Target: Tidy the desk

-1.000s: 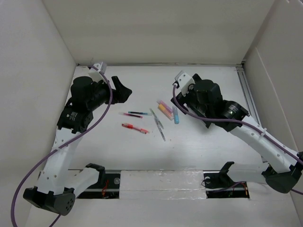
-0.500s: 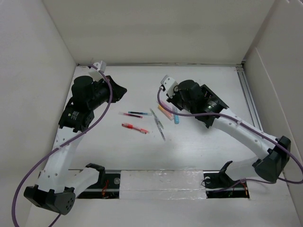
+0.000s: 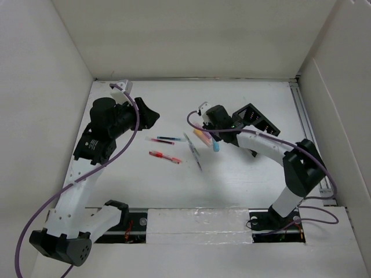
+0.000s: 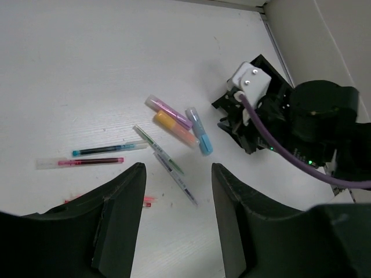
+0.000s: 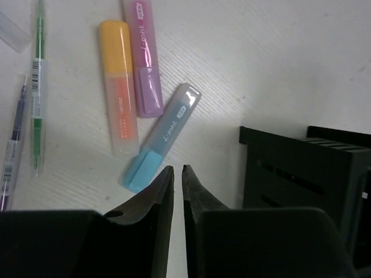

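Note:
On the white desk (image 3: 243, 185) lie three highlighters, purple (image 5: 143, 55), orange (image 5: 117, 87) and blue (image 5: 162, 136), beside a green pen (image 5: 36, 87) and a dark blue pen (image 5: 13, 145). My right gripper (image 5: 178, 169) hangs shut just right of the blue highlighter's cap, holding nothing. Further left lie a blue pen (image 4: 107, 149), a maroon pen (image 4: 81, 163) and a red pen (image 3: 165, 156). Above these, my left gripper (image 4: 175, 174) is open and empty; it sits at the desk's left (image 3: 149, 116).
A black slotted pen-holder box (image 5: 301, 179) lies right of the highlighters, behind the right wrist (image 3: 255, 119). White walls close the back and both sides. A metal rail (image 3: 304, 116) runs along the right edge.
The right arm swung left and down over the highlighters, and its jaws went from wide open to shut. The left gripper's jaws closed and then parted again.

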`<state>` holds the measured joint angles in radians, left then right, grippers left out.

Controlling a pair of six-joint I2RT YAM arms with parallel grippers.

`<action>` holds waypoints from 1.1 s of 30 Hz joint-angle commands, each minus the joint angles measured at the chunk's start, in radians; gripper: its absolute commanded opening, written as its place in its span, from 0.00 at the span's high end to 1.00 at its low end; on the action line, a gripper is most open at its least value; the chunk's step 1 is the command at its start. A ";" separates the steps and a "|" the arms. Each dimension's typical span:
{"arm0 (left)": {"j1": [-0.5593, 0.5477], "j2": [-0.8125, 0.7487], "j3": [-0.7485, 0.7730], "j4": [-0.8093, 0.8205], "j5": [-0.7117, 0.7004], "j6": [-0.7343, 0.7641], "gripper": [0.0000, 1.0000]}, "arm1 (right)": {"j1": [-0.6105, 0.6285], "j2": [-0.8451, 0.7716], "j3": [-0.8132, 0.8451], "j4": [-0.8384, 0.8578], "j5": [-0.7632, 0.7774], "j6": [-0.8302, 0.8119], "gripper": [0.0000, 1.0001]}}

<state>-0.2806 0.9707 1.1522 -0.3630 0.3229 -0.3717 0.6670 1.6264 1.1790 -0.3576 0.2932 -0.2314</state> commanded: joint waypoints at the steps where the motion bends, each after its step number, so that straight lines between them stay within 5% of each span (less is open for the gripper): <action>1: -0.003 -0.041 -0.011 0.035 0.031 0.031 0.55 | -0.006 0.062 0.063 0.101 -0.015 0.070 0.73; 7: -0.084 -0.046 -0.039 0.032 0.025 0.036 0.53 | -0.017 0.190 0.140 0.101 0.038 0.199 0.54; 20: -0.109 -0.058 -0.089 0.079 0.076 -0.001 0.53 | -0.018 0.292 0.212 0.048 0.201 0.579 0.55; 33: -0.109 -0.058 -0.092 0.072 0.062 0.002 0.53 | -0.073 0.357 0.240 0.022 0.130 0.603 0.47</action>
<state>-0.3862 0.9325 1.0615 -0.3264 0.3813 -0.3687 0.6014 1.9800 1.3792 -0.3439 0.4343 0.3454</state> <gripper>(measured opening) 0.473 0.526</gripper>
